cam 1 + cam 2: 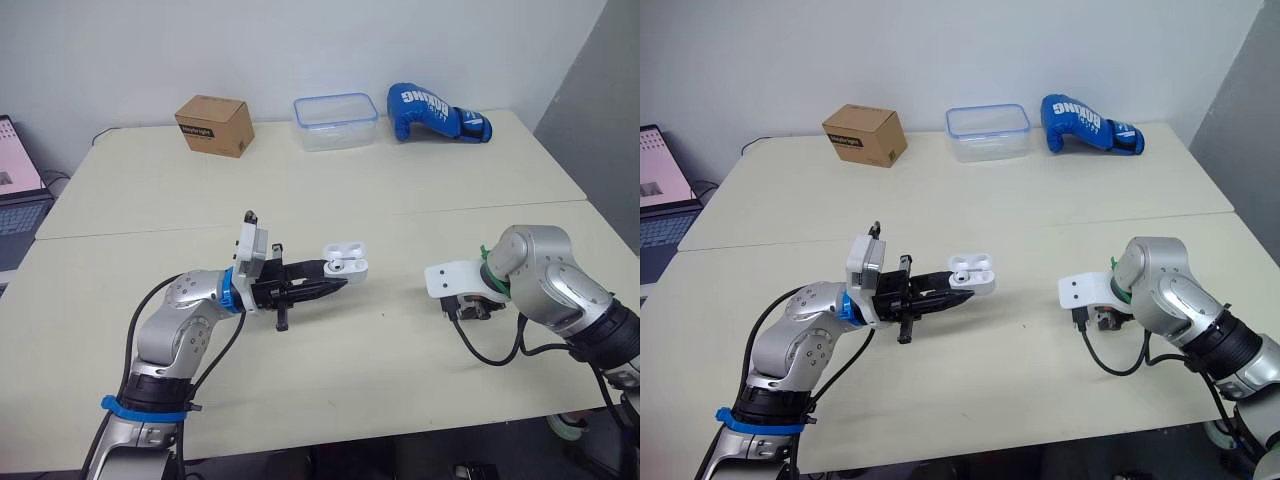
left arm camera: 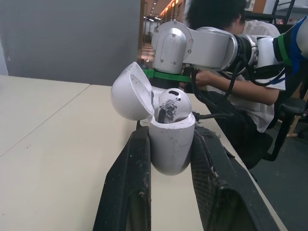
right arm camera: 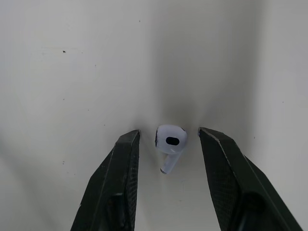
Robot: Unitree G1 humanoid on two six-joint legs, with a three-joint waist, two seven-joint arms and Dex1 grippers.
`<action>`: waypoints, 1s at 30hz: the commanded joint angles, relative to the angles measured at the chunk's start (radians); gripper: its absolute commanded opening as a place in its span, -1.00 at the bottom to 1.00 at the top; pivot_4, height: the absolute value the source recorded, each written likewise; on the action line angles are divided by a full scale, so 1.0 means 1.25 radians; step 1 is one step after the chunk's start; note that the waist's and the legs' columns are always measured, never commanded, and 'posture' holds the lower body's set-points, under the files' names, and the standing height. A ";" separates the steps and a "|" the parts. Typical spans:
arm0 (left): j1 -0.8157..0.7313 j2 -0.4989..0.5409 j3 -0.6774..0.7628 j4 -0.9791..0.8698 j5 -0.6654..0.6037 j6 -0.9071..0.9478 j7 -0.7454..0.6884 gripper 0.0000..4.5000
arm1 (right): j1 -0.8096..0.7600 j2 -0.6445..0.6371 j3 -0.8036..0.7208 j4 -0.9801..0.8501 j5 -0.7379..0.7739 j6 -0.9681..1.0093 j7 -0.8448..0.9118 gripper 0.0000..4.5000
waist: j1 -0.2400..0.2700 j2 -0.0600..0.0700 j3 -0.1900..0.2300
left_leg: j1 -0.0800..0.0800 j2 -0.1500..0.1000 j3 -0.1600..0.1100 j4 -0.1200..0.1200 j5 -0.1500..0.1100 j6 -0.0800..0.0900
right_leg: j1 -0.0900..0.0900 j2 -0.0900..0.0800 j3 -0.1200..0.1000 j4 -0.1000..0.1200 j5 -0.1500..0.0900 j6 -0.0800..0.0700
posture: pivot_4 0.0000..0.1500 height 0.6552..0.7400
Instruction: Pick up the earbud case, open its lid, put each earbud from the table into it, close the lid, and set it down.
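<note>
My left gripper [image 1: 335, 281] is shut on the white earbud case [image 1: 345, 262], held a little above the table near its middle. In the left wrist view the case [image 2: 171, 144] sits between the two fingers with its lid swung open and one earbud [image 2: 172, 105] seated inside. The right gripper [image 3: 168, 137] points down at the table right of centre, open, its fingers on either side of a white earbud [image 3: 170, 142] lying on the surface. From the head views the right wrist [image 1: 470, 285] hides that earbud.
Along the far edge stand a brown cardboard box [image 1: 214, 124], a clear plastic container [image 1: 335, 120] and a blue boxing glove [image 1: 432, 112]. A laptop [image 1: 18, 195] sits off the table's left side. A seated person [image 2: 231, 72] shows behind the right arm in the left wrist view.
</note>
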 commanded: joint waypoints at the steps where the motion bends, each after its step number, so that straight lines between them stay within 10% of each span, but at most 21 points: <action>1: -0.003 -0.004 0.001 -0.023 -0.004 -0.018 -0.002 -0.67 | -0.005 -0.008 -0.001 -0.015 -0.018 -0.003 0.017 -0.20 | 0.000 0.000 0.000 | 0.000 0.000 0.000 0.000 0.000 0.000 | 0.000 0.000 0.000 0.000 0.000 0.000 | 1.00 0.78; 5: -0.003 -0.004 0.000 -0.022 -0.004 -0.020 -0.001 -0.67 | -0.005 -0.006 -0.001 -0.016 -0.020 0.001 0.017 -0.64 | 0.000 0.000 0.000 | 0.000 0.000 0.000 0.000 0.000 0.000 | 0.000 0.000 0.000 0.000 0.000 0.000 | 1.00 0.78; 30: -0.006 -0.005 0.012 0.010 -0.004 -0.036 -0.002 -0.67 | 0.043 -0.004 -0.155 -0.085 0.087 0.111 -0.036 -0.81 | 0.001 0.000 0.000 | 0.000 0.000 0.000 0.000 0.000 0.000 | 0.000 0.000 0.000 0.000 0.000 0.000 | 1.00 0.78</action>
